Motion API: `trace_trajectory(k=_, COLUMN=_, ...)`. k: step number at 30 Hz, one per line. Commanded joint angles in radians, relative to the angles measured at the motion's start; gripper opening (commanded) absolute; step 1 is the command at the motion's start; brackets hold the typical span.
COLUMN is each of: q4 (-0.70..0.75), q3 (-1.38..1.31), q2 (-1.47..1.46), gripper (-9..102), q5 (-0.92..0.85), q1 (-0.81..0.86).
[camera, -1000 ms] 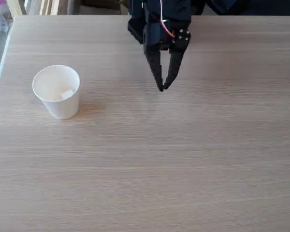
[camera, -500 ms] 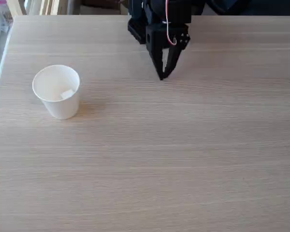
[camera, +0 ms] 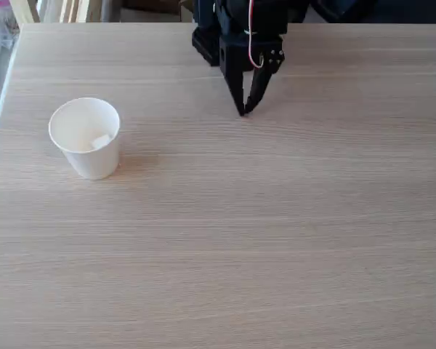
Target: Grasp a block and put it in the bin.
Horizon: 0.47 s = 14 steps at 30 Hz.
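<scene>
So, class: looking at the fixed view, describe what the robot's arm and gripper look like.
The arm is matte black. Its gripper has two long black fingers tapering to points. A thin red and white cable loops down the front, and small pale screw heads dot the right side.

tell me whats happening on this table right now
A black robot arm's gripper hangs over the far side of the wooden table, tips together and holding nothing. The small white block already lies inside the white paper cup on the left of the fixed view, so the drop looks done.

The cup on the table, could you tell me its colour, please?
Plain white cup, fixed view.
</scene>
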Motion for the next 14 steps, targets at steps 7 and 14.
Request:
trace_trajectory(k=7, q4=0.006, q3=0.012, q2=0.005, gripper=0, q5=0.014, q1=-0.003)
trace_trajectory(k=14, q4=0.006, q3=0.012, q2=0.005, gripper=0, q5=0.008, q1=-0.012)
